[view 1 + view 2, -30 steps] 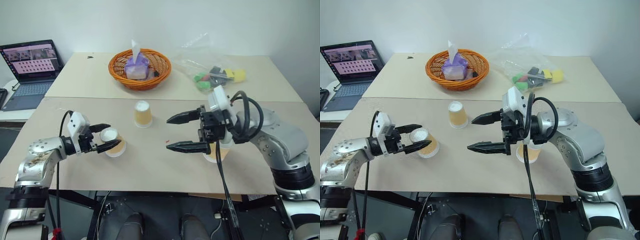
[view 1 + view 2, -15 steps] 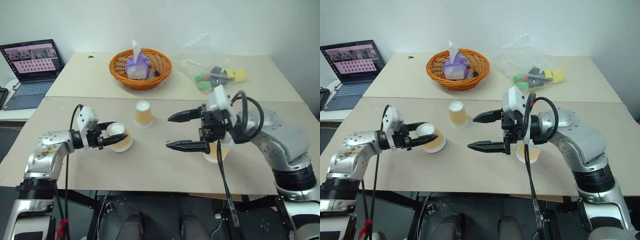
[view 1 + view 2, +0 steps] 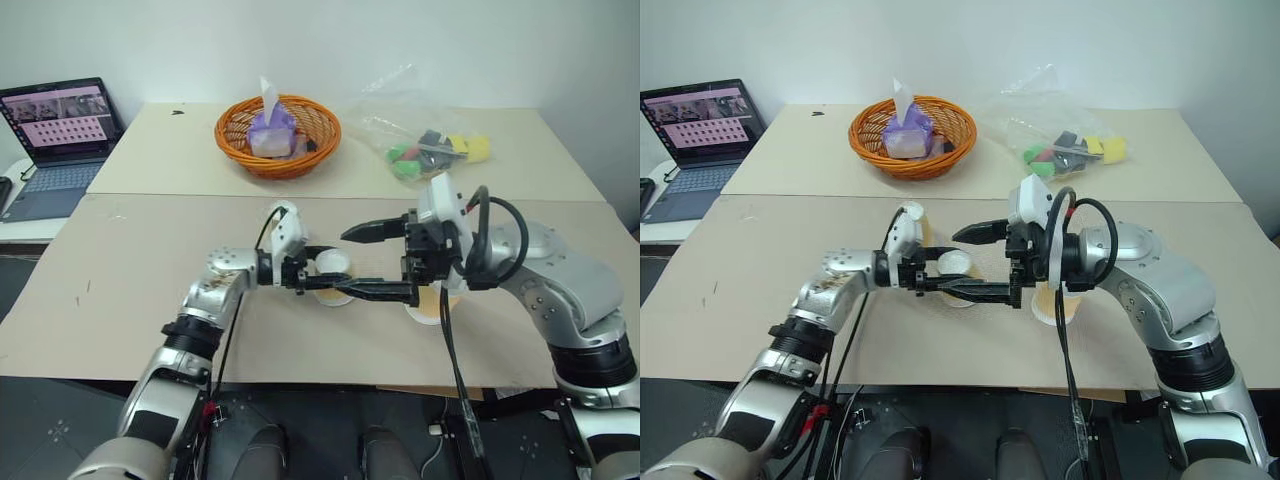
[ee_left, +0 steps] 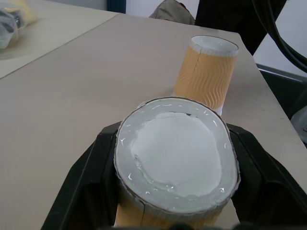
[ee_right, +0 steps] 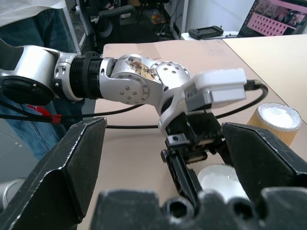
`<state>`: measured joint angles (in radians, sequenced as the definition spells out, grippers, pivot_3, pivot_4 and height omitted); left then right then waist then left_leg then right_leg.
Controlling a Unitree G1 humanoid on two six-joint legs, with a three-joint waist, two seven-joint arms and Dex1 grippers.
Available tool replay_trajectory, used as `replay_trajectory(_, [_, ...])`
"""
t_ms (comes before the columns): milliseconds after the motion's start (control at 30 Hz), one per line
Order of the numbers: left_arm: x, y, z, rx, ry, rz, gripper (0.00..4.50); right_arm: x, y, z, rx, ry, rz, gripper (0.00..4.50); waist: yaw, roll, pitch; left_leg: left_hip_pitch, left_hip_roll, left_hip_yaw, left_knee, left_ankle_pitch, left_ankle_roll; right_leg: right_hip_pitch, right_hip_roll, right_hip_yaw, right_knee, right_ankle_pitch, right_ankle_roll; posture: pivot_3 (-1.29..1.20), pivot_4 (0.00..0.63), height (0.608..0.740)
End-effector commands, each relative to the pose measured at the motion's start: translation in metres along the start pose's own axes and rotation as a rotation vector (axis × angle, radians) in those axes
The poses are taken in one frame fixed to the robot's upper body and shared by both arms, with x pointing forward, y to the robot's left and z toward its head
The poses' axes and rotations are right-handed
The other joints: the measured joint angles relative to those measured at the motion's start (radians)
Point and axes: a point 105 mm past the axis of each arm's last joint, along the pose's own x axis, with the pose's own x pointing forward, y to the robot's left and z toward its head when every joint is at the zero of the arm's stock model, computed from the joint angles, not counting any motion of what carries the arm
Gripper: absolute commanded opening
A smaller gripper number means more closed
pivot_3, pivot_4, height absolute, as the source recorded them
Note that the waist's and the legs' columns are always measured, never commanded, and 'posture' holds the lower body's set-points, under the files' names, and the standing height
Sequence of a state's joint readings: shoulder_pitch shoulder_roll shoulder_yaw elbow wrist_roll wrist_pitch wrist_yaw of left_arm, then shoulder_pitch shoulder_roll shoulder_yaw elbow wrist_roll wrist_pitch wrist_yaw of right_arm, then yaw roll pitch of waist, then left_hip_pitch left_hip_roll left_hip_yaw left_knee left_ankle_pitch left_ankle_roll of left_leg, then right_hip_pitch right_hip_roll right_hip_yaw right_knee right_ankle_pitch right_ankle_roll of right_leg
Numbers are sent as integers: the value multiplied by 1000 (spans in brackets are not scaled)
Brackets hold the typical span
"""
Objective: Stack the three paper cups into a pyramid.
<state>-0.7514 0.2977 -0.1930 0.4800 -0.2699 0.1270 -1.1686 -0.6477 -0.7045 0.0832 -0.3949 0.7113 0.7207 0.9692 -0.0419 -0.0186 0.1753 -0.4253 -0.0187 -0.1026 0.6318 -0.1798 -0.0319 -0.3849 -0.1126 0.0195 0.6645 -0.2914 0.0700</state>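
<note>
Our left gripper (image 4: 172,211) is clamped on one paper cup (image 4: 175,165), held upturned with its white base facing the wrist camera; the black fingers (image 4: 84,187) press its tan sides from both flanks. Our right gripper (image 3: 385,262) stands wide apart, empty, with the held cup just beside its lower finger. A second cup (image 4: 206,72) stands upturned on the table (image 4: 72,86) just beyond the held one. The third cup (image 3: 912,222) sits behind the left wrist.

We judge these cups light, thin-walled and easily crushed; the held one already looks squeezed slightly oval. Best gripped mid-wall, gently, away from the rim.
</note>
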Motion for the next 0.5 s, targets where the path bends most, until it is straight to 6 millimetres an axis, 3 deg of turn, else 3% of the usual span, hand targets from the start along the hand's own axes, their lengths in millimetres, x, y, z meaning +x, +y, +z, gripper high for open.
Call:
replay_trajectory(33, [4,1,-7,27,24,1,2493,-8,3,14,-51,-24,-26,4500,1,0,0,0,0,0,0,0,0,0,0,0,0,0,0,0,150,740])
replay_trajectory(167, [3,-1,-10,38,34,-16,2493,-9,2,14,-50,-24,-37,4500,2,0,0,1,0,0,0,0,0,1,0,0,0,0,0,0,150,740])
replay_trajectory(233, [3,-1,-9,39,33,-16,3456,-9,2,14,-51,-26,-40,4500,2,0,0,1,0,0,0,0,0,1,0,0,0,0,0,0,150,740])
replay_trajectory(333, [2,0,-9,54,41,-12,4468,-8,0,15,-52,-29,-42,4500,-1,0,0,0,0,0,0,0,0,0,0,0,0,0,0,0,150,740])
replay_trajectory(500, [-4,2,2,119,29,17,4468,-8,0,15,-46,-35,-32,4500,0,0,0,0,0,0,0,0,0,0,0,0,0,0,0,0,150,740])
